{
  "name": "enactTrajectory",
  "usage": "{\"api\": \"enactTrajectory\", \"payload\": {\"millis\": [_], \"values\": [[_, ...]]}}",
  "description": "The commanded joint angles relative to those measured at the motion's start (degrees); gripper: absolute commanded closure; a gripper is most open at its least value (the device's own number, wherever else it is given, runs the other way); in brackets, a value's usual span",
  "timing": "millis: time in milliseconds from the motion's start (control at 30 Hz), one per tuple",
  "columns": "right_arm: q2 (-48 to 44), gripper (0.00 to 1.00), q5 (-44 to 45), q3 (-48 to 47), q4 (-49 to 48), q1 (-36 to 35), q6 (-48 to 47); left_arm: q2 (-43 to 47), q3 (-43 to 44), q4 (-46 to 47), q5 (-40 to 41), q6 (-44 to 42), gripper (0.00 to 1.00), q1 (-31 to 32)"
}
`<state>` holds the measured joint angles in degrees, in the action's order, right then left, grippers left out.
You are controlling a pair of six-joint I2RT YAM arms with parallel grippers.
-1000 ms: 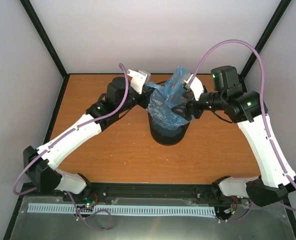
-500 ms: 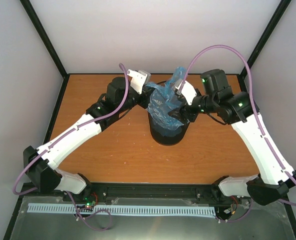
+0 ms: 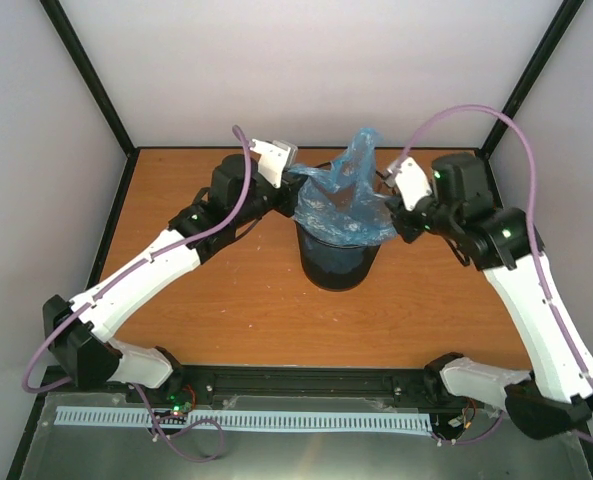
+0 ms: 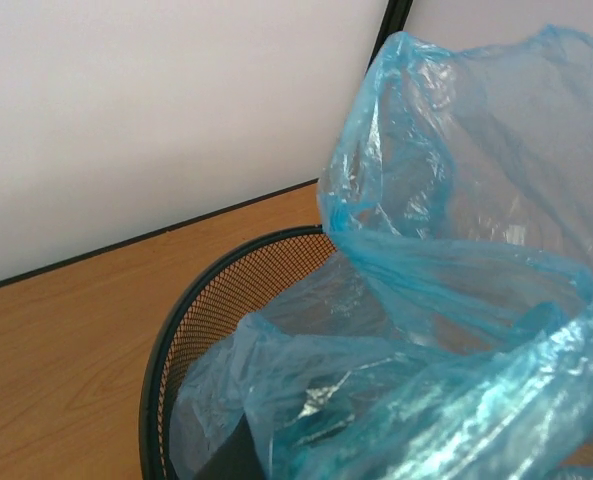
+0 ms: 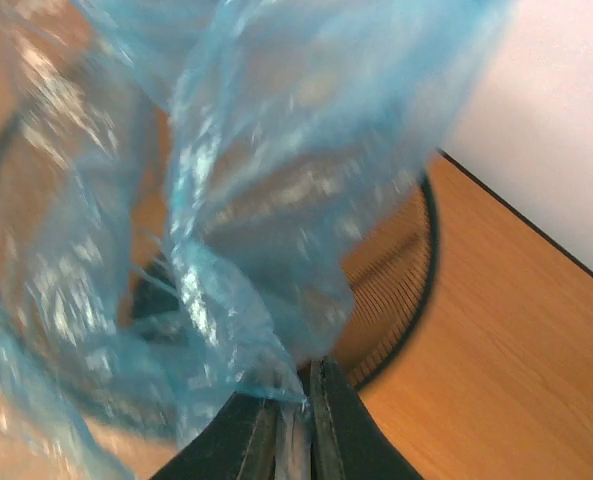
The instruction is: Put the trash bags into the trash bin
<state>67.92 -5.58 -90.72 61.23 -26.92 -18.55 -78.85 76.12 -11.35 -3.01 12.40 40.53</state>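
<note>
Top external view: bag (image 3: pixel 341 205) partly inside bin (image 3: pixel 336 268). Lower part sits down in bin; upper part is bunched above rim. Film stretched across bin mouth between both grippers. Right gripper (image 5: pixel 294 415) clenched on bag edge, film pinched between fingers. Left gripper (image 3: pixel 288 172) closed, apparently holding opposite edge; contact unclear, fingers absent from left wrist view. Progress: judged about halfway. Remaining: seat film fully in bin, release both grips.

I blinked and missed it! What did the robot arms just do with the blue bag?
The right gripper closed on the trash bag and pulled its edge back to the right, stretching it wider over the trash bin. The left gripper kept its pinch on the other edge, and the bin did not move.
</note>
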Motion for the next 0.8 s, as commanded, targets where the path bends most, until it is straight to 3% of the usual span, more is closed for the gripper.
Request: {"api": "enactTrajectory", "payload": {"millis": [0, 233, 433, 633, 767], "values": [[-8.8, 0.90, 5.0, 6.4, -1.9, 4.4, 1.0, 3.4, 1.9, -4.1, -1.4, 6.0, 0.99, 0.1], [-15.8, 0.95, -1.1, 19.6, -8.6, 8.2, 1.2, 6.5, -5.0, -5.3, -4.9, 14.1, 0.99, 0.5], [-21.0, 0.97, -3.1, 30.2, -20.2, 9.2, 3.6, 11.0, -12.3, -2.2, -1.7, 16.3, 0.99, 2.1], [-21.0, 0.97, -2.5, 33.5, -28.0, 11.8, 5.0, 10.8, -13.5, 0.3, -1.9, 16.5, 0.99, 2.6], [-19.2, 0.97, -3.6, 30.2, -31.8, 13.6, 6.4, 9.5, -13.2, 2.0, -0.7, 16.9, 0.99, 2.8]]}}
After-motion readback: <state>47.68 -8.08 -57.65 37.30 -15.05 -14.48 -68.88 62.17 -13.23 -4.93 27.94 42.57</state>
